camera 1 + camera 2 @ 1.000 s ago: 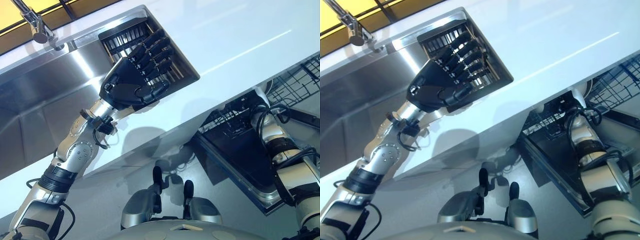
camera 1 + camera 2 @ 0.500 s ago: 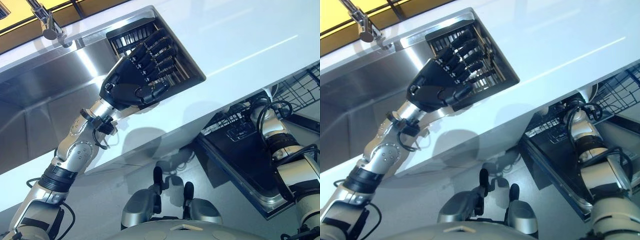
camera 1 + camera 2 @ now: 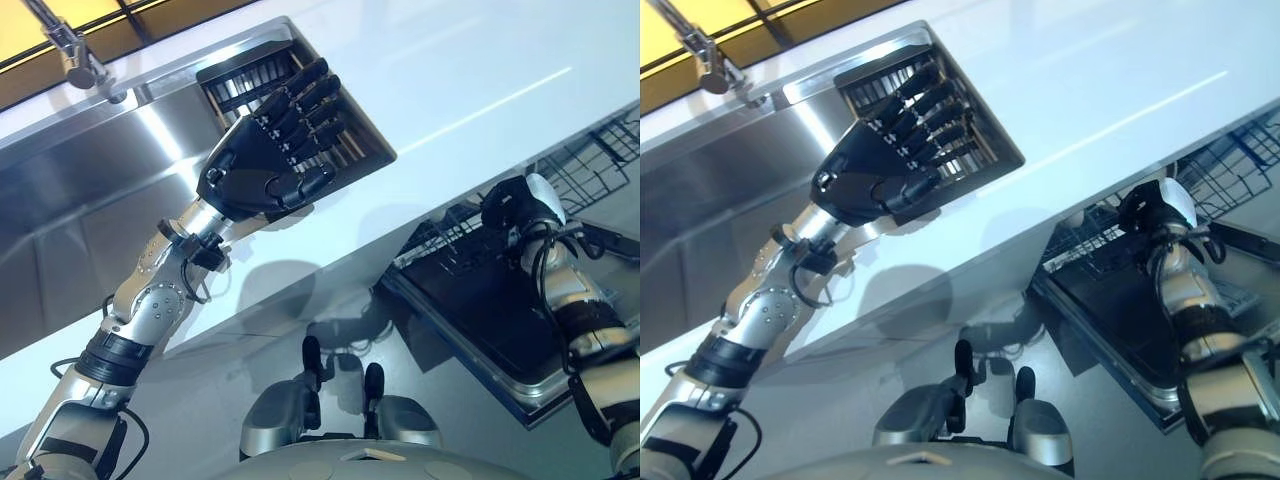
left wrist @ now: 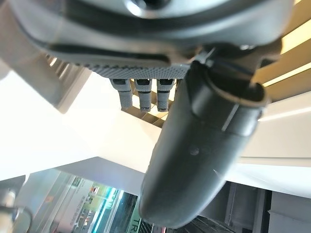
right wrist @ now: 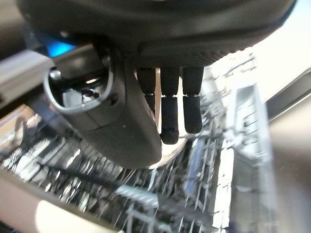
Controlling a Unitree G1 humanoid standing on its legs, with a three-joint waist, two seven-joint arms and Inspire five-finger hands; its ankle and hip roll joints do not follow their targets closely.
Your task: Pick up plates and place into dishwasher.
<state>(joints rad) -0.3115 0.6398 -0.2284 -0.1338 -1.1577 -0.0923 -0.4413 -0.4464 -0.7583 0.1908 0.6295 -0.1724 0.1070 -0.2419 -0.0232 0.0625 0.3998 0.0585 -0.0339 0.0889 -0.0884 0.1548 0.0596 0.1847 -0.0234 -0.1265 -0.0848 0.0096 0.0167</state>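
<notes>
I see a white plate (image 5: 167, 154) as a pale curved edge just past my right hand's (image 3: 1150, 208) fingers (image 5: 171, 124), down among the wires of the dishwasher rack (image 3: 455, 245) at about 3 o'clock; whether those fingers grasp it I cannot tell. The dishwasher door (image 3: 480, 315) lies open below the rack. Farther off, at 11 o'clock, my left hand (image 3: 262, 165) hovers with straight, released fingers over a dark slatted drying rack (image 3: 240, 78) set in the steel sink (image 3: 90, 190) of the white desk (image 3: 470, 70).
</notes>
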